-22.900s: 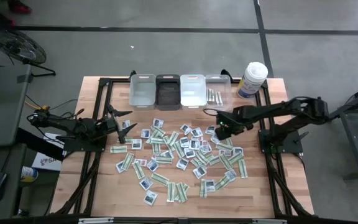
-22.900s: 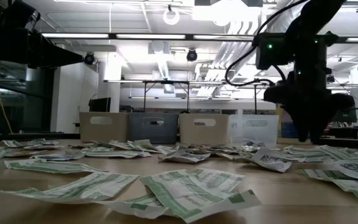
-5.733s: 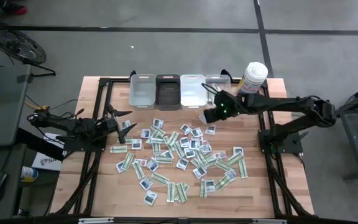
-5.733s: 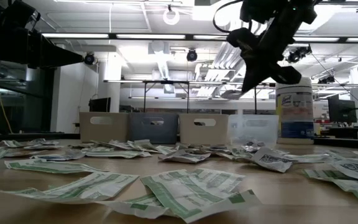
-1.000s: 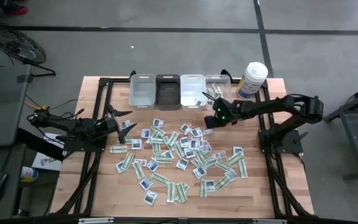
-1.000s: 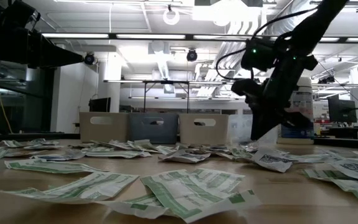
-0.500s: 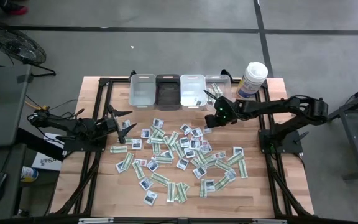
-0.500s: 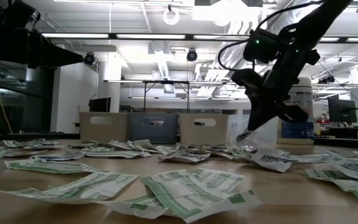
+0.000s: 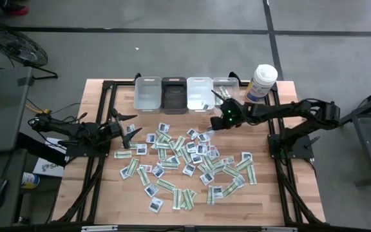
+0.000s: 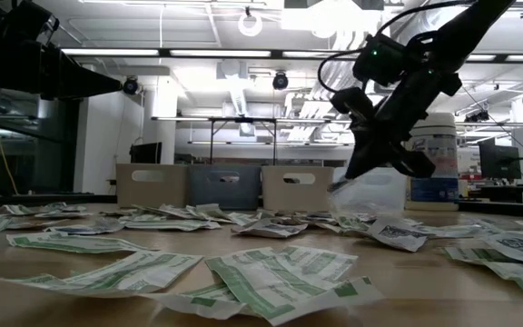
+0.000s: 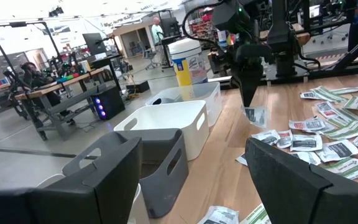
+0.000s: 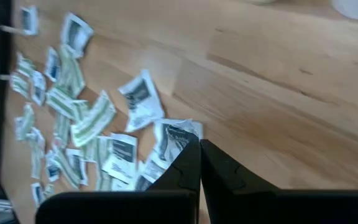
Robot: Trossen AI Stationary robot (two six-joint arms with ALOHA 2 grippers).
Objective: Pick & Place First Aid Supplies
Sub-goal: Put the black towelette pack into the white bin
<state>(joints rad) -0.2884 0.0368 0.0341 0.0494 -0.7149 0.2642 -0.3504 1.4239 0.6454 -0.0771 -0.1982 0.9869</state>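
Packet pinched in right fingers above the table

No wording can be made out on the canister or packets: the blue label on the white canister is blurred, and the dark-blue and green marks on the paper packets scattered over the counter stay illegible.

Overhead, tabletop, two wrists — (shared table)

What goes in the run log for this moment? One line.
right pincer: shut on white packet, lifted near bins | left pincer: open, waiting at table's left
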